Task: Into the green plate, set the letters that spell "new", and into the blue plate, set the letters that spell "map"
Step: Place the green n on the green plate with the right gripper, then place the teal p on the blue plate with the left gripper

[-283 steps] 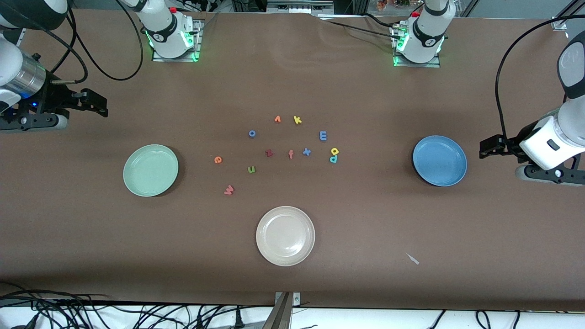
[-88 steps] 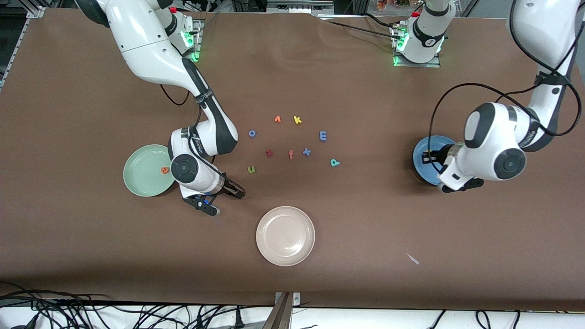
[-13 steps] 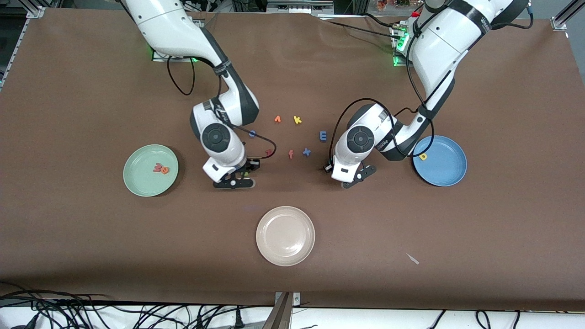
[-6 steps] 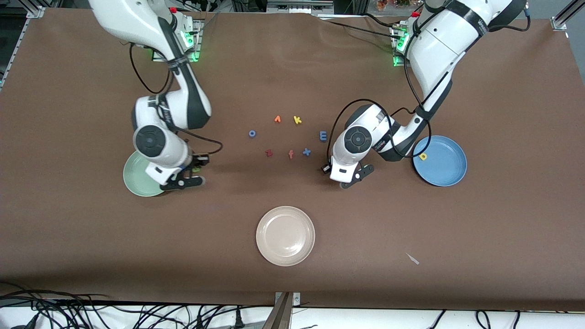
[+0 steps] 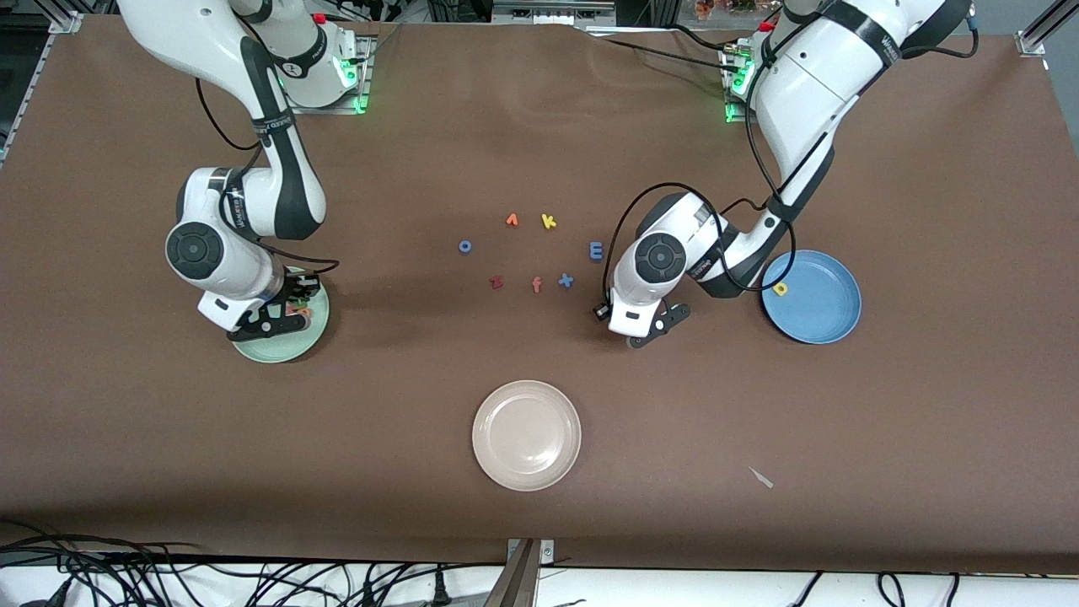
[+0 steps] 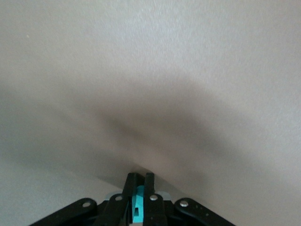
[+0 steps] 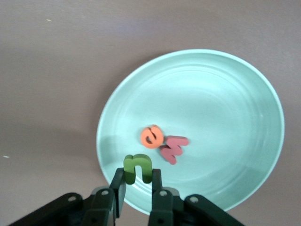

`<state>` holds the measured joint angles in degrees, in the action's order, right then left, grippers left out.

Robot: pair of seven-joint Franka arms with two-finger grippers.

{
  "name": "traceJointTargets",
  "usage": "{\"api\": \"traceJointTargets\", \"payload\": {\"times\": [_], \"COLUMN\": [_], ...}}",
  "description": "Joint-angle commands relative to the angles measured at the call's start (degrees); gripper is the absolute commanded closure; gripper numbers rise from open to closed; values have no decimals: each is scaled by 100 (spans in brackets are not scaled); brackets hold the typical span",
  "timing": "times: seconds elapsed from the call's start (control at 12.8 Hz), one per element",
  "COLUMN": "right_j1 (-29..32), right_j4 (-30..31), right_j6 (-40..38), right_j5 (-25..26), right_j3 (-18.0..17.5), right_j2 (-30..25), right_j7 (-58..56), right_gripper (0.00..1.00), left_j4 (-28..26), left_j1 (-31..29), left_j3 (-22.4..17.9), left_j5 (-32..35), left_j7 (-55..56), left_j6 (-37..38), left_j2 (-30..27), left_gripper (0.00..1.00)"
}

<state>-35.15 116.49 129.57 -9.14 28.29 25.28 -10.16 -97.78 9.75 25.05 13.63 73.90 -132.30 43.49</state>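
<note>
Brown table [image 5: 539,126], right gripper [image 7: 137,186] clutching green "n" [image 7: 137,168].

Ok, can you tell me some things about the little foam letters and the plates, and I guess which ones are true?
1. The right gripper holds the green foam letter "n" over the round mint-green plate. True.
2. The orange foam "e" lies in the green plate. True.
3. The cream-white plate holds two letters. False: none lie in it.
4. The left gripper is open. False: it is shut on the teal foam letter.
5. The yellow foam letter lies in the round blue plate. True.
</note>
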Motion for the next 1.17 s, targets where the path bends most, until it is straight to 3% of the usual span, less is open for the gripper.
{"api": "traceJointTargets", "payload": {"times": [0.0,0.23,0.55,0.78,1.01,1.09], "right_j1": [8,17,-132,-229,-352,-535], "right_j4": [-99,-836,-1198,-1549,-1874,-1858], "right_j6": [-10,-1141,-1600,-2215,-2611,-2656], "right_j5": [-114,-150,-150,-150,-141,-124], "right_j3": [10,10,-60,-78,-35,-17], "right_j2": [-40,-31,-58,-75,-119,-189], "right_j7": [-74,110,523,761,744,744], "right_gripper": [0,0,0,0,0,0], "left_j4": [171,277,259,92,57,48], "left_j1": [-358,-1130,-2361,-3241,-3550,-3602], "left_j3": [79,176,132,123,123,123], "left_j5": [87,-272,-256,209,439,439], "left_j7": [-164,-1618,-4343,-5901,-6071,-6063], "left_j6": [711,2108,3631,3633,3265,3194], "left_j2": [-426,-1104,-1431,-1134,-615,-518], "left_gripper": [100,100,100,100,100,92]}}
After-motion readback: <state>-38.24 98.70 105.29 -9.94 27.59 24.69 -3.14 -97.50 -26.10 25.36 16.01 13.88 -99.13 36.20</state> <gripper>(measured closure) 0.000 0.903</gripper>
